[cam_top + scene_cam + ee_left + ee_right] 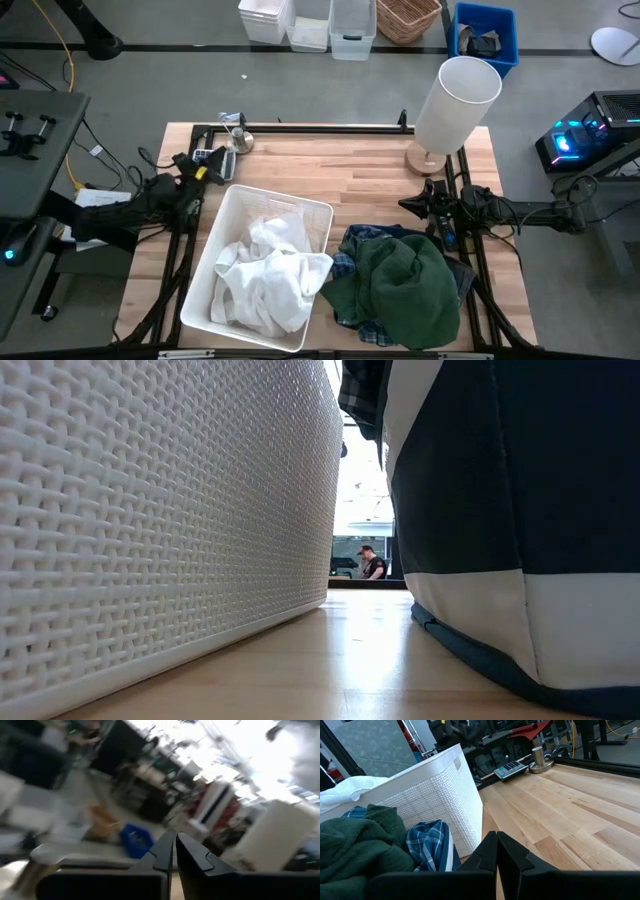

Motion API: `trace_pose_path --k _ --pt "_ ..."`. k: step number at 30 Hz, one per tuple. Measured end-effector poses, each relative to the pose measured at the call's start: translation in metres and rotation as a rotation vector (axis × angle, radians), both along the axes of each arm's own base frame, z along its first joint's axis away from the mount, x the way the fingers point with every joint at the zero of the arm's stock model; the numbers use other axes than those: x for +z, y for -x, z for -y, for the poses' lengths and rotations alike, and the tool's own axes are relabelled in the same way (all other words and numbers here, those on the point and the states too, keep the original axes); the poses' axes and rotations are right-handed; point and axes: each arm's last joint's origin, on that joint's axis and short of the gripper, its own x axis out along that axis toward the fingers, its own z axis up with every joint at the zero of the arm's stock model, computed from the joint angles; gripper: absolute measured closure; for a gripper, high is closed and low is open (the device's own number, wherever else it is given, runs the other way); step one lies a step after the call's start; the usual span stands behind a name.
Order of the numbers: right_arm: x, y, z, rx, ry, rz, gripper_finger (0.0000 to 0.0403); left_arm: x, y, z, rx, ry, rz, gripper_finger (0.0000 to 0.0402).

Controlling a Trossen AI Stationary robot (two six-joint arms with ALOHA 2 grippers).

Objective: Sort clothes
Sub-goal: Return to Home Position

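High view: green garment (402,290) beside white bin (285,198).

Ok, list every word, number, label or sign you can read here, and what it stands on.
No text can be read in any view.
Calculator near the table's back-left corner: key markings too small to read.
Lit electronics box off the table's right side: blue lights only, no legible label.
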Motion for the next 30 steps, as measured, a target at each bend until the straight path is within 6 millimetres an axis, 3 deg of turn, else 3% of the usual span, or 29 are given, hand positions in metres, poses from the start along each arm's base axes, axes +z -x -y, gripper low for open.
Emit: trace_pose_path --k 5,11,18,30 --pt "0.0 0.0 0.0 0.0 0.0 0.0 0.0402 -0.016 -0.003 -0.009 0.103 0.143 -0.029 0.04" --pt "0.0 0.0 0.0 0.0 0.0 0.0 0.0402 -0.019 -0.009 -0.021 0.189 0.152 -0.089 0.0401" --pt "0.0 0.0 0.0 0.0 0.0 0.0 0.0402 -0.034 -0.022 -0.027 -0.008 0.191 -0.306 0.0401" --pt "0.0 0.0 0.0 0.0 0.0 0.0 0.0402 -0.023 -0.037 -0.017 -0.6 -0.01 -0.56 0.0401"
